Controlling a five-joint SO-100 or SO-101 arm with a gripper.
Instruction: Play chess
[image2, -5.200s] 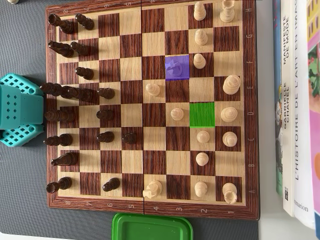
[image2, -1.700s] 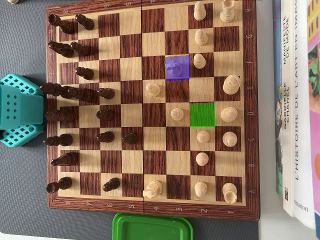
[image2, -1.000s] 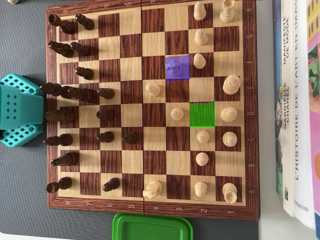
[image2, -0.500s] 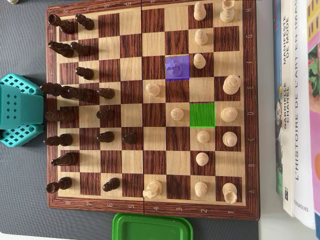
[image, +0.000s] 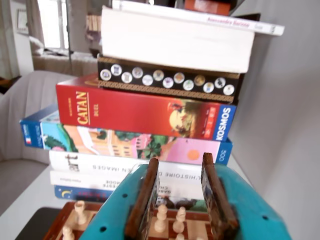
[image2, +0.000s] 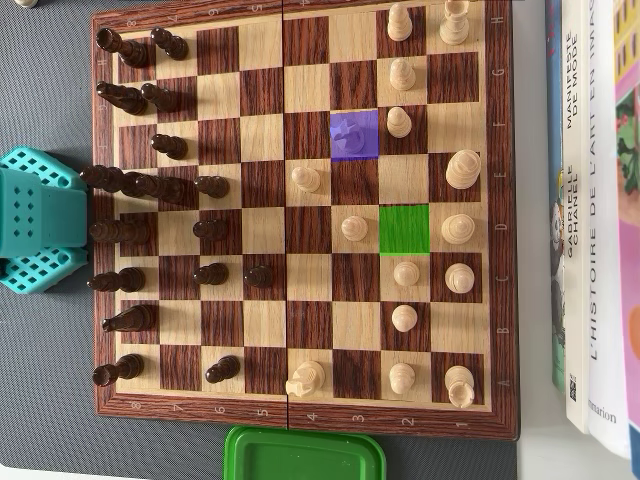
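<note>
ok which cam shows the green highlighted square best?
Overhead view: the green square shows whole and unoccupied on the chessboard, two files and one rank away from the purple square. The wrist view catches only the board's far edge behind the open tool; no green square there.

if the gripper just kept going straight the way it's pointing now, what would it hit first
Probably the stack of books beyond the open gripper fingers in the wrist view, standing behind the chessboard. Aimed lower, it would reach the light chess pieces in front of them; depth is unclear.
</note>
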